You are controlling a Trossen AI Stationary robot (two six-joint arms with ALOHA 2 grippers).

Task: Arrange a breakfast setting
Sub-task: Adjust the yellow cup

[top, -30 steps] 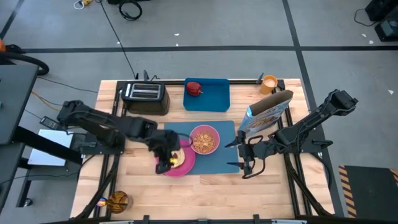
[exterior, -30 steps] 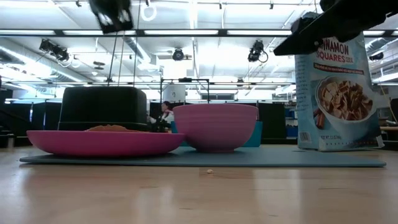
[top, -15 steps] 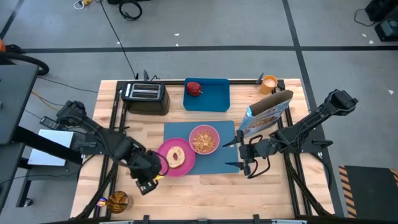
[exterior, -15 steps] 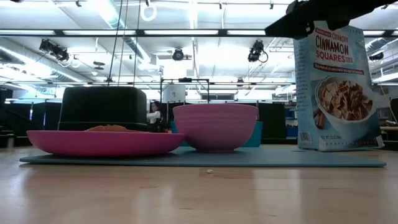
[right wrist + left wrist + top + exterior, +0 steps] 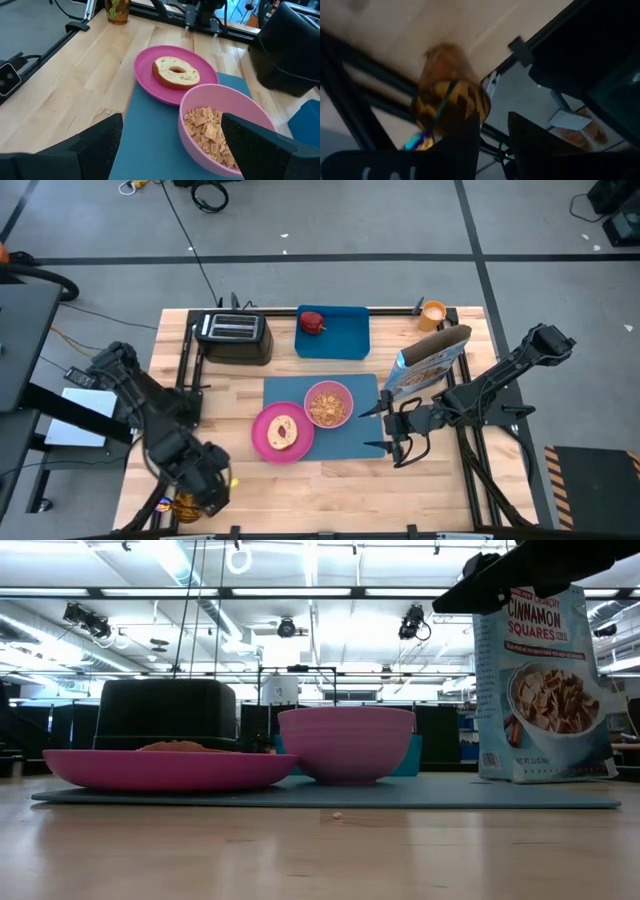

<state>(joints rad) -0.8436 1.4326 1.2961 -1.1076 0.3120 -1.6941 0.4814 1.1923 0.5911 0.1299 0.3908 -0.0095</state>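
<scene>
The pink plate [image 5: 283, 432] lies on the blue mat's [image 5: 345, 442] left edge and bears the toast [image 5: 283, 431], a round slice with a hole. It shows clearly in the right wrist view [image 5: 176, 72]. The pink bowl [image 5: 328, 403] with cereal stands on the mat beside the plate. The red apple [image 5: 312, 322] lies in the blue rimmed tray [image 5: 345, 338] at the far edge. The orange cup [image 5: 433, 313] stands at the far right. My left gripper [image 5: 208, 488] is open at the near left corner, close above an amber glass [image 5: 451, 92] that holds a thin blue-green handle [image 5: 442, 102]. My right gripper [image 5: 390, 430] is wide open and empty over the mat's right edge.
A cereal box [image 5: 430, 362] stands upright on the mat's far right corner, close behind my right gripper. The black toaster [image 5: 233, 337] stands at the far left. Bare wood lies in front of the mat and to its left.
My left gripper has gone from over the pink plate toward the table's near left corner, to the amber glass. The toast now lies uncovered on the plate.
</scene>
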